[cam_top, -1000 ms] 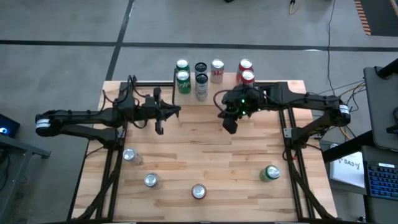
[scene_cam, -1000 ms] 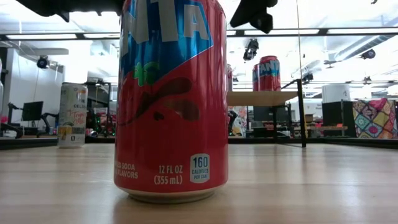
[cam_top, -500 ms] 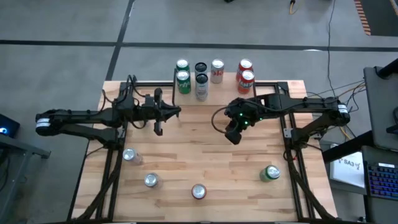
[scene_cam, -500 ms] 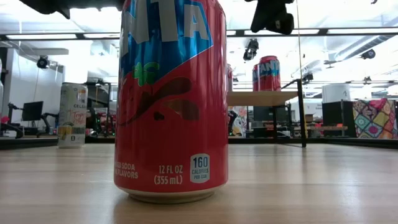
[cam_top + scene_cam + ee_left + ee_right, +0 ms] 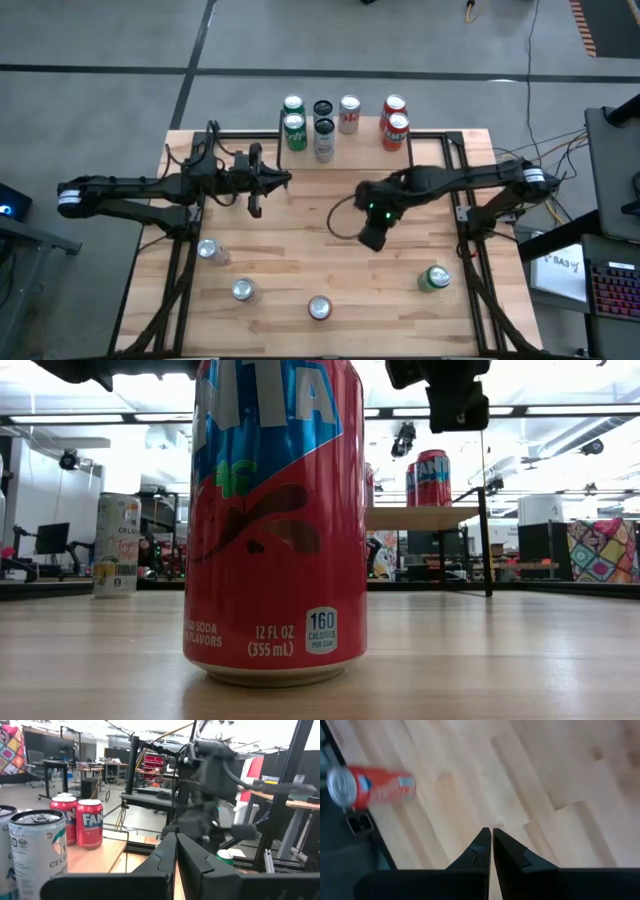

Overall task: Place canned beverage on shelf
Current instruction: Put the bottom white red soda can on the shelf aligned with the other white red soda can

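Butcher-block tabletop (image 5: 300, 250): right gripper (image 5: 370, 240), pinched closed and empty, hovers mid-table; nearest upright green can (image 5: 433, 278) stands at its four o'clock, shelf (image 5: 340, 140) at eleven.

A tall red aluminium can (image 5: 275, 520) is showing a blue diagonal band, white lettering and a dark splash motif. Left of that can, a slim white can (image 5: 117, 545) is wearing pale peach and green print. Right of it, the light wood shelf board (image 5: 420, 518) is carrying a red can with white lettering (image 5: 432, 478). Farther right, a multicoloured patchwork panel (image 5: 603, 550) is showing.
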Action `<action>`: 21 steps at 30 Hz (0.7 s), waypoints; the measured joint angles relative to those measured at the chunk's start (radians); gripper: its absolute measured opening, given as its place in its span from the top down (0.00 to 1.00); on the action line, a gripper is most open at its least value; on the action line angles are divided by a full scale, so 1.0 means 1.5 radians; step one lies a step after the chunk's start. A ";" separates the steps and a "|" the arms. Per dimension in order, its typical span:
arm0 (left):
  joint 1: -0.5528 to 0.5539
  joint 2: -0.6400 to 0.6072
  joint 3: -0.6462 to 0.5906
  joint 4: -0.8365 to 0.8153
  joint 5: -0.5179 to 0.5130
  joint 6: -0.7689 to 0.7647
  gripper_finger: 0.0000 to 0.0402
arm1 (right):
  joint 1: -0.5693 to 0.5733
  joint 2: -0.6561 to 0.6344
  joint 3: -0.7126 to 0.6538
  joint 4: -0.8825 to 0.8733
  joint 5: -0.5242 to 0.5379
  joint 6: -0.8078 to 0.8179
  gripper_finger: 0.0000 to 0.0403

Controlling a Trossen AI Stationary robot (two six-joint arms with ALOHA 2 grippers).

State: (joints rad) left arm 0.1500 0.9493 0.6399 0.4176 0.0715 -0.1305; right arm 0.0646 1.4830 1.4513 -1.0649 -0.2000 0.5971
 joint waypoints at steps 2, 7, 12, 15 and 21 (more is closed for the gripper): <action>-0.004 0.002 0.000 0.000 0.000 -0.014 1.00 | 0.020 0.014 0.000 -0.001 -0.006 -0.016 0.98; -0.031 0.010 -0.001 0.003 0.000 -0.031 1.00 | 0.081 0.042 0.000 0.000 -0.007 -0.074 0.98; -0.069 0.010 0.001 0.013 0.000 -0.019 1.00 | 0.152 0.066 0.000 0.065 0.015 -0.138 0.98; -0.088 0.009 0.001 0.014 0.000 -0.014 1.00 | 0.190 0.078 0.000 0.143 0.036 -0.170 0.98; -0.124 0.007 0.001 0.020 0.000 -0.014 1.00 | 0.251 0.082 -0.009 0.238 0.124 -0.187 0.98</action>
State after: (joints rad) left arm -0.0356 0.9596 0.6411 0.4473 0.0715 -0.1509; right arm 0.4408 1.6053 1.4381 -0.7078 -0.0144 0.3162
